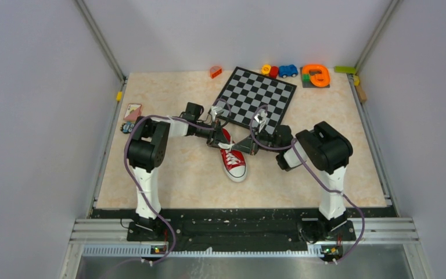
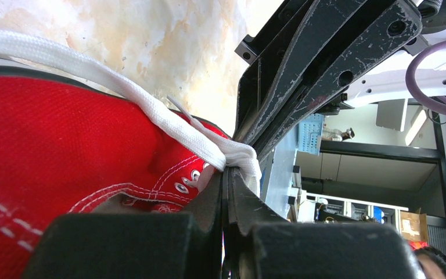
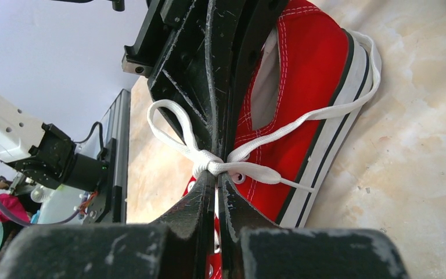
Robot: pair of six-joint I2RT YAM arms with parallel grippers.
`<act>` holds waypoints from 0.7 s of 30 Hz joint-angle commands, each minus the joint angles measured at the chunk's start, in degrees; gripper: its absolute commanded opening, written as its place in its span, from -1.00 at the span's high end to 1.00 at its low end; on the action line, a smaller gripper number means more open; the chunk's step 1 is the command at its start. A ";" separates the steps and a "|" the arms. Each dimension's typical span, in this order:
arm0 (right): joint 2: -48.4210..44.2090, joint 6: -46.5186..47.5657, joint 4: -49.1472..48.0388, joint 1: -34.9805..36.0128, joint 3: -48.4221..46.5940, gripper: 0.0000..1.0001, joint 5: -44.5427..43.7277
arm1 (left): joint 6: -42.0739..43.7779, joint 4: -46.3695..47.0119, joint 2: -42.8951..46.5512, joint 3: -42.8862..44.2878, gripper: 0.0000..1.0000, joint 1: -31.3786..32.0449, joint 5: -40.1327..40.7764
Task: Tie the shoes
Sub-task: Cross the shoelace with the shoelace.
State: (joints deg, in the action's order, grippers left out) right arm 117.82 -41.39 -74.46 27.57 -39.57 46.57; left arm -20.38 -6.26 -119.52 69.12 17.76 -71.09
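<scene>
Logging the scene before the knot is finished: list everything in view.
sneaker: one, red with white toe cap, table centre
laces: white, looped over the sneaker's opening
chessboard: one, black and white, behind the sneaker
blue toy car: one, far edge
orange ring toy: one, far right
small orange toy: one, far edge
card: one, pinkish, left edge
table: one, beige marbled
left gripper: black, shut on laces
right gripper: black, shut on laces
</scene>
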 commanded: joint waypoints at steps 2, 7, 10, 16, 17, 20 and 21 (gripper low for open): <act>0.00 1.66 -3.53 0.90 -2.80 1.00 2.13 | 0.69 0.90 -0.41 0.81 1.00 0.96 0.60; -0.43 2.48 -1.46 0.91 -2.79 1.00 1.40 | 0.78 0.88 0.04 0.76 0.94 0.95 0.62; -0.64 2.56 -0.79 0.82 -2.79 1.00 1.25 | 0.70 0.84 0.15 0.79 0.93 0.94 0.65; -1.40 3.47 1.94 0.55 -2.88 1.00 0.72 | 0.96 0.90 0.61 0.42 0.83 0.87 0.62; -1.50 3.56 2.48 0.55 -2.92 1.00 0.56 | 0.88 0.90 0.61 0.50 0.81 0.87 0.67; -1.76 3.83 3.51 0.47 -2.97 1.00 0.13 | 0.74 1.00 0.61 0.55 0.79 0.87 0.65; -1.92 4.00 3.81 0.47 -2.97 1.00 0.11 | 0.63 1.14 0.64 0.52 0.79 0.81 0.61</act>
State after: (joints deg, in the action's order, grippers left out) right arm 117.75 -39.99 -72.18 27.53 -40.29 46.70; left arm -19.77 -6.48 -119.52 69.12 17.63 -70.13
